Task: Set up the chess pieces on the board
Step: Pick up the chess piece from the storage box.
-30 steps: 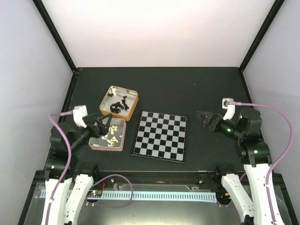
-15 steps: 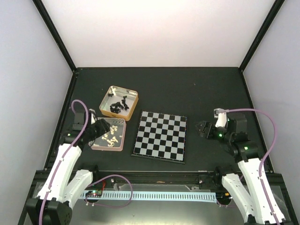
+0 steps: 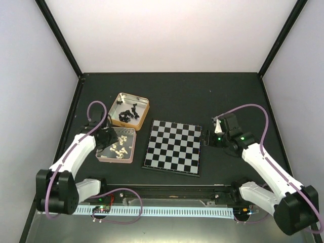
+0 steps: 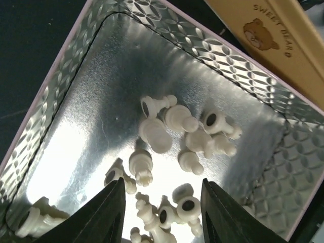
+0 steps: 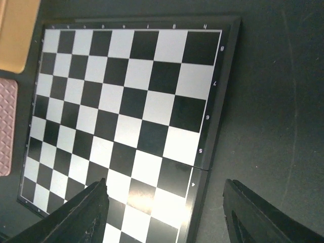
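Observation:
The board (image 3: pixel 173 148) lies flat in the middle of the table with no pieces on it. Several cream-white chess pieces (image 4: pixel 172 126) lie tumbled in a pink-rimmed metal tin (image 3: pixel 114 160). My left gripper (image 3: pixel 107 137) is above that tin. Its jaws stand open, and in the left wrist view the left gripper (image 4: pixel 162 205) has a few white pieces lying loose below the fingertips (image 4: pixel 109 212), not pinched. Black chess pieces (image 3: pixel 129 113) lie in a tan tin. My right gripper (image 3: pixel 207 139) hangs open over the board's right rim (image 5: pixel 207 152), holding nothing.
The tan tin (image 3: pixel 142 100) stands behind the pink one, left of the board. Its "SWEET BEAR" side (image 4: pixel 273 35) shows close beyond the pink tin's embossed wall (image 4: pixel 167 25). Black frame posts border the dark table at the back corners.
The left arm reached forward and dropped its gripper into the pink tin, jaws narrowing. The right arm swung left and down to the board's right edge, jaws narrowing slightly.

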`<state>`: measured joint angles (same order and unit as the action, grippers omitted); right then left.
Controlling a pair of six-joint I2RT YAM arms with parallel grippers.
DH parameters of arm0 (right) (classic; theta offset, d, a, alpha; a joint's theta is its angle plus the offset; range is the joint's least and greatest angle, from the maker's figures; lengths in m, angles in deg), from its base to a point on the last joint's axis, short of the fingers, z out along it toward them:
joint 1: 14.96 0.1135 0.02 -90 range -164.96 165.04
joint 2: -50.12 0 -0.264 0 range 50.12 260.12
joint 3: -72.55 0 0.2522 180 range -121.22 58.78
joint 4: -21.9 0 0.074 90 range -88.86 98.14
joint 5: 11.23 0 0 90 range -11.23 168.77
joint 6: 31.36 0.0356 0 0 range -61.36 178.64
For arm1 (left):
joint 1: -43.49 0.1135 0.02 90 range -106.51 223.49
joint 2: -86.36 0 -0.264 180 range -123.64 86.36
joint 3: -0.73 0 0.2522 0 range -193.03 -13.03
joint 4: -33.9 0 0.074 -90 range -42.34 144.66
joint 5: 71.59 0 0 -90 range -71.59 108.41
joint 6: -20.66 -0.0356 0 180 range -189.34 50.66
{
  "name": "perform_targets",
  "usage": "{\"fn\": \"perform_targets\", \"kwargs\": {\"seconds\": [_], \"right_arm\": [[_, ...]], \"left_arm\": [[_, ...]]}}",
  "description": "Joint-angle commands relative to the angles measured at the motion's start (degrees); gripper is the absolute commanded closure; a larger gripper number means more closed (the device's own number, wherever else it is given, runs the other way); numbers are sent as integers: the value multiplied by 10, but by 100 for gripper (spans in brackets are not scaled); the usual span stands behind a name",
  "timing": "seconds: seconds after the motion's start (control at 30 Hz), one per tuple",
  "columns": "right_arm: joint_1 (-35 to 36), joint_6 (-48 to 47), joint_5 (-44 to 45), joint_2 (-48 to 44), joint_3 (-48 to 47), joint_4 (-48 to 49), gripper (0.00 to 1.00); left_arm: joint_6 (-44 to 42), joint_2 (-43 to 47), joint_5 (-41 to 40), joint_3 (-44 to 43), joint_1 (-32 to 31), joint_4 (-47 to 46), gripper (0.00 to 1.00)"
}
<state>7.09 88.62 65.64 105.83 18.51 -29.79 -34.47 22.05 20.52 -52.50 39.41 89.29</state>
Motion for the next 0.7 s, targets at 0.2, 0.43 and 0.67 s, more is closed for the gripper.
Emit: {"fn": "perform_targets", "kwargs": {"seconds": [0.2,0.43,0.67], "right_arm": [[56,-23,32,58,-22,32,40],[65,-18,33,67,-25,36,43],[67,-17,33,61,-26,36,46]], "left_arm": [[-25,-85,-34,-35,6,-51,76],[-34,-134,-50,-47,8,-62,82],[-42,-137,-61,-57,8,-51,98]]}}
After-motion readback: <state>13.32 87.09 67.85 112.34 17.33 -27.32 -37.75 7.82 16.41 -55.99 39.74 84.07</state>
